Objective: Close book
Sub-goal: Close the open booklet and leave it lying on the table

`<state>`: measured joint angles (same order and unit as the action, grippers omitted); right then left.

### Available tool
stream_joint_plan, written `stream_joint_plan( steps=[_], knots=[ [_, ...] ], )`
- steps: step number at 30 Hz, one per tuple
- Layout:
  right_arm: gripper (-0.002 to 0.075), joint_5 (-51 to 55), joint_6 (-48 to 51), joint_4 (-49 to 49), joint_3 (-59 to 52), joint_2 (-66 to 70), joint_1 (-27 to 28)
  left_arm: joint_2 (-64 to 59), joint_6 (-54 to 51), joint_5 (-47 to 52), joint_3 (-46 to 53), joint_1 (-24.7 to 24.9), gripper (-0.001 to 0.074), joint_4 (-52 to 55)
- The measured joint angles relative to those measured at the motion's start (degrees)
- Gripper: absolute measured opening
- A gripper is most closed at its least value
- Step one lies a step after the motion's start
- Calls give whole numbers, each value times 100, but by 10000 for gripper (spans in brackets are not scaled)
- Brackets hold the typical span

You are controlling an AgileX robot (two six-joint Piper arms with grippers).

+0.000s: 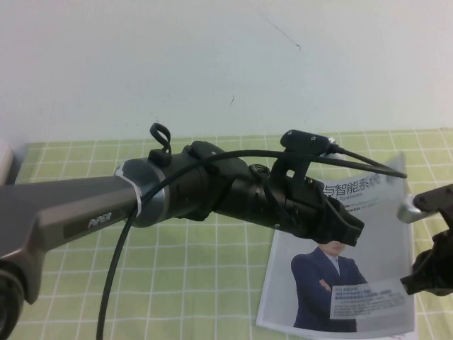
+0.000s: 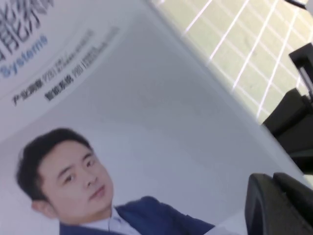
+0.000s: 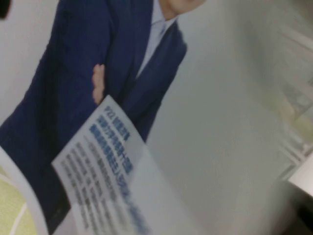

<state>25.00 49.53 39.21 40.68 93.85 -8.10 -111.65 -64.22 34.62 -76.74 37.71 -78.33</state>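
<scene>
High view, we log: book (image 1: 382, 241) cover-up on checked cloth (image 1: 198, 283), left gripper (image 1: 345, 228) over its far half, right gripper (image 1: 428, 273) cut off at its right edge, neither's opening tellable; both wrist views, mostly the book, blurred.

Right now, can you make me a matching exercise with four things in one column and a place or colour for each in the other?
1 book
2 tablecloth
3 left gripper
4 right gripper

A green, checked
B at the book's right edge
C over the book
D white cover, man in blue suit

Pairs: 1-D, 2-A, 3-C, 4-B
</scene>
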Motion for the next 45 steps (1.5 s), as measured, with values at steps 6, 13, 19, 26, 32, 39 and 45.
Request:
stream_joint_plan(
  steps=[6,13,19,26,32,39,45],
  knots=[
    [-3,12,-1292,-1680,-9,-1052,0,385,-214,26,-34,0,-4,207],
    [-3,1140,-2835,-4227,-21,-2299,0,936,-43,38,-34,-54,-4,1641],
    [-3,2333,-4252,-6374,-44,-3596,0,1553,2033,129,-34,-415,-4,4076],
    [-3,2247,-4522,-5860,-54,-5546,0,2271,4105,238,95,-1271,-4,6284],
    [-3,1954,-4312,-4732,-146,-7149,0,3172,4311,-131,767,-1858,-3,6626],
    [-3,1676,-3947,-3803,-996,-7923,0,4465,4323,-1981,2337,-1907,-4,6590],
    [-3,1007,-2994,-3053,-1985,-7954,0,5123,4323,-3790,3528,-1907,-4,6577]
  ],
)
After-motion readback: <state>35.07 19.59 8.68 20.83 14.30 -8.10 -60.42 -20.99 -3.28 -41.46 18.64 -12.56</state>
